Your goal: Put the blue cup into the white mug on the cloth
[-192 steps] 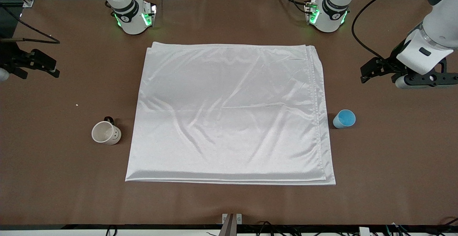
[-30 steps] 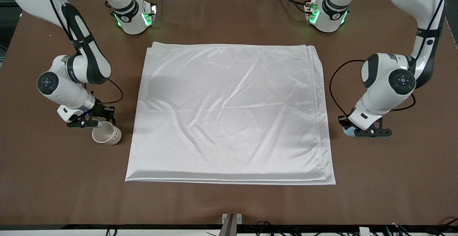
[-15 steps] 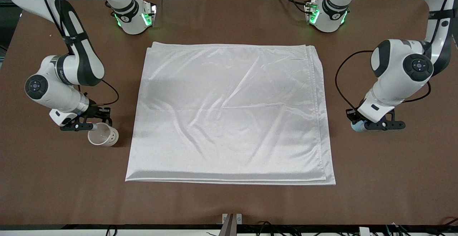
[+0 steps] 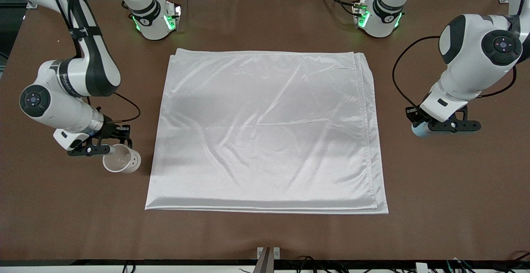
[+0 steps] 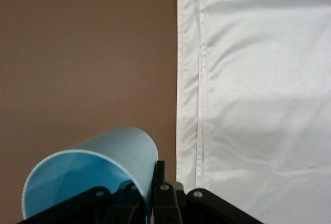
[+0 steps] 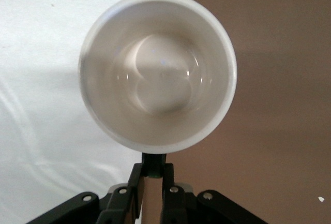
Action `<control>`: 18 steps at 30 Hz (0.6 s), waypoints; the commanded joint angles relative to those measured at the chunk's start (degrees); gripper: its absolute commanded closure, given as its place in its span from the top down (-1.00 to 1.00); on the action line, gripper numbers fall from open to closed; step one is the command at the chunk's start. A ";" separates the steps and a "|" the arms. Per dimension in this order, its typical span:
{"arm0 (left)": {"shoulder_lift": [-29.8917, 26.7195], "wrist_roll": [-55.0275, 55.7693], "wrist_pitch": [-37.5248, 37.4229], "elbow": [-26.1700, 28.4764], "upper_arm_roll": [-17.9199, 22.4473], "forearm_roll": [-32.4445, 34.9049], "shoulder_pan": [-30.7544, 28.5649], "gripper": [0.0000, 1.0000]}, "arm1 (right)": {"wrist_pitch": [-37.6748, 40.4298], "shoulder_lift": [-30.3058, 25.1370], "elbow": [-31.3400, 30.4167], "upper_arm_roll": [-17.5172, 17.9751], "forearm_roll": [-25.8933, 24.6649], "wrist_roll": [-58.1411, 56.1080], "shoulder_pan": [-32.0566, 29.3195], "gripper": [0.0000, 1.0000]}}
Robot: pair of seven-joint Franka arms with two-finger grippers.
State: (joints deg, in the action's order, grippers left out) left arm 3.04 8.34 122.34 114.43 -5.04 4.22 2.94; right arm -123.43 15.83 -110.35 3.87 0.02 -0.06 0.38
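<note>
No readable text, labels, brands, numbers or signs on anything in view.

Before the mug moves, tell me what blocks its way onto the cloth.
Nothing visible does. The white mug, held by its handle in the right gripper, sits beside the bare cloth. The left gripper holds the blue cup off at the other end.

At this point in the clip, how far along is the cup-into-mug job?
Done: both pickups. The left gripper is shut on the blue cup, over bare table toward the left arm's end. The right gripper is shut on the white mug by its handle, beside the cloth.
In hand: both are held off the cloth.
Left: mug onto the cloth, then cup into the mug, which looks empty in the right wrist view.
</note>
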 commanded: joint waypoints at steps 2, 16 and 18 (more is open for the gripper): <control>-1.29 0.54 -1.75 0.27 -0.93 1.23 -0.39 -1.00 | 0.74 -1.42 1.36 1.23 3.39 3.83 5.06 -1.00; -1.20 0.01 -1.93 0.18 -0.84 1.23 -0.39 -1.00 | -5.33 1.48 4.26 1.32 4.46 18.68 20.34 -1.00; -1.20 0.01 -1.93 0.18 -0.84 1.23 -0.39 -1.00 | -5.24 2.71 5.49 1.32 4.46 20.17 22.63 -1.00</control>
State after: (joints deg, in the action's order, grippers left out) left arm 2.72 8.34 121.33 114.43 -5.45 4.22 2.93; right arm -128.73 15.68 -108.37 5.52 3.57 16.51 18.79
